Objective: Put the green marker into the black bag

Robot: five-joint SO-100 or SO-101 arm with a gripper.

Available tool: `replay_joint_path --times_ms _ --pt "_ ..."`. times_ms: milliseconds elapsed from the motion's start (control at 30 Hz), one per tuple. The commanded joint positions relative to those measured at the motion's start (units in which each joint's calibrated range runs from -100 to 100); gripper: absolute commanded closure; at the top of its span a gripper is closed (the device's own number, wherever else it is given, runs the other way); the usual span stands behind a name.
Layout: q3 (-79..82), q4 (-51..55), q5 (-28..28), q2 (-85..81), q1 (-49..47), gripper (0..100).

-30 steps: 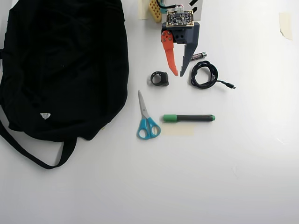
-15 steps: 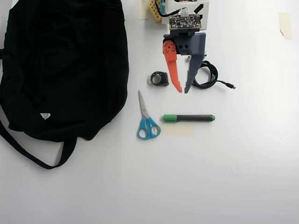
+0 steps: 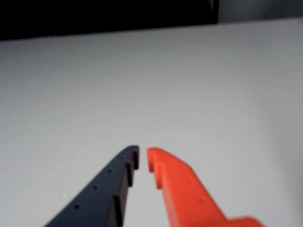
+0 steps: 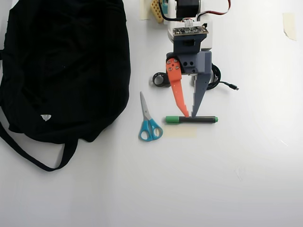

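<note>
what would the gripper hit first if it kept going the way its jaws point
Hard to say: in the overhead view the gripper points right at the slim dark marker with the green cap, and the tips overlap its edge. Height above it is unclear, so it might hit the marker or pass over it.

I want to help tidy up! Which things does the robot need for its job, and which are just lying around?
Needed: green marker, black bag, gripper.

Lying around: blue scissors, coiled black cable, small black ring-shaped thing, tape strip.
</note>
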Motion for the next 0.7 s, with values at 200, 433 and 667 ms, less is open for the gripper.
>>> replay_joint_path --times_ms 200,433,667 --pt "-13.9 -1.5 0.4 7.0 0.0 98" --pt "-19.7 -6.2 0.4 13.1 0.2 98" --pt "-20.4 -7.8 0.4 15.0 0.3 98"
